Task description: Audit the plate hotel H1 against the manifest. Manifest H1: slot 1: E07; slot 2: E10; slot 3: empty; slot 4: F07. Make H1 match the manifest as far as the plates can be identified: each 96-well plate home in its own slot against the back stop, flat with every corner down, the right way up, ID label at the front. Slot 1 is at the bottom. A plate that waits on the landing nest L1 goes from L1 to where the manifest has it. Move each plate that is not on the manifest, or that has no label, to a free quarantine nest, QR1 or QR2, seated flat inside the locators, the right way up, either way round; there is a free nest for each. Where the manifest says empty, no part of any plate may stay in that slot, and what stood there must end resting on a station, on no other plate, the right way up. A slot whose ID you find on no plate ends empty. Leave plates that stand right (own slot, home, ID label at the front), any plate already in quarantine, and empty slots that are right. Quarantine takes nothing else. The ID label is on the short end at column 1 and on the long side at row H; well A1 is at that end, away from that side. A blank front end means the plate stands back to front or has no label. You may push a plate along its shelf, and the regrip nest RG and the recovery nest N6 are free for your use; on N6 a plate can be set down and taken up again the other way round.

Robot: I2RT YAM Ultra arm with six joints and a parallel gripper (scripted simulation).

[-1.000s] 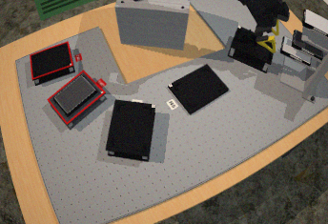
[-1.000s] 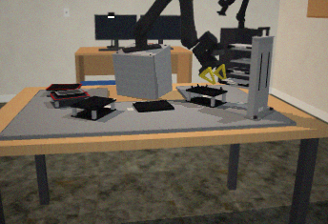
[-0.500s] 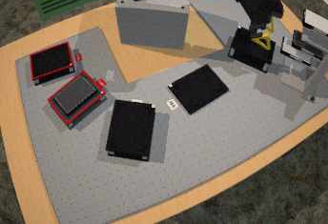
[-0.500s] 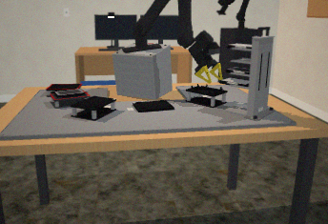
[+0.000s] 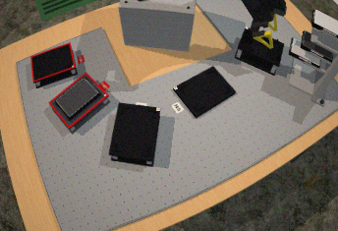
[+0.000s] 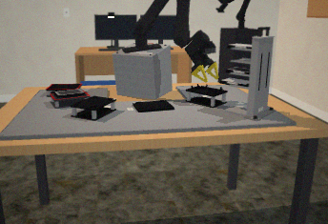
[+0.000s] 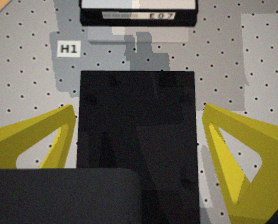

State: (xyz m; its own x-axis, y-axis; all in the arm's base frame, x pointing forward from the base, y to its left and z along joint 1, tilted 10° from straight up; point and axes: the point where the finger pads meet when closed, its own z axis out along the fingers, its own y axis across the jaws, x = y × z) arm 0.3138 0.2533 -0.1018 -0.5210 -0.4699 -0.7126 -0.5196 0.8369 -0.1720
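Note:
My gripper (image 7: 138, 111) (image 5: 265, 39) (image 6: 205, 71) is open and empty, its yellow fingers spread to either side of the black landing nest L1 (image 7: 137, 110) (image 5: 259, 52) (image 6: 205, 90), just above it. I see no plate on that nest. Straight ahead stands the plate hotel H1 (image 5: 328, 75) (image 6: 257, 75). In the wrist view a plate labelled E07 (image 7: 150, 16) sits in its lowest slot, label facing me, above the H1 floor tag (image 7: 69, 48). The upper slots are out of the wrist view; pale plates (image 5: 325, 19) show on them in the top view.
Two red-framed quarantine nests stand at the far left: one (image 5: 51, 62) is bare, the other (image 5: 60, 114) holds a grey plate (image 5: 79, 97). A raised black nest (image 5: 135, 133) and a flat black nest (image 5: 204, 91) lie mid-table. The arm's grey pedestal (image 5: 157, 14) stands behind.

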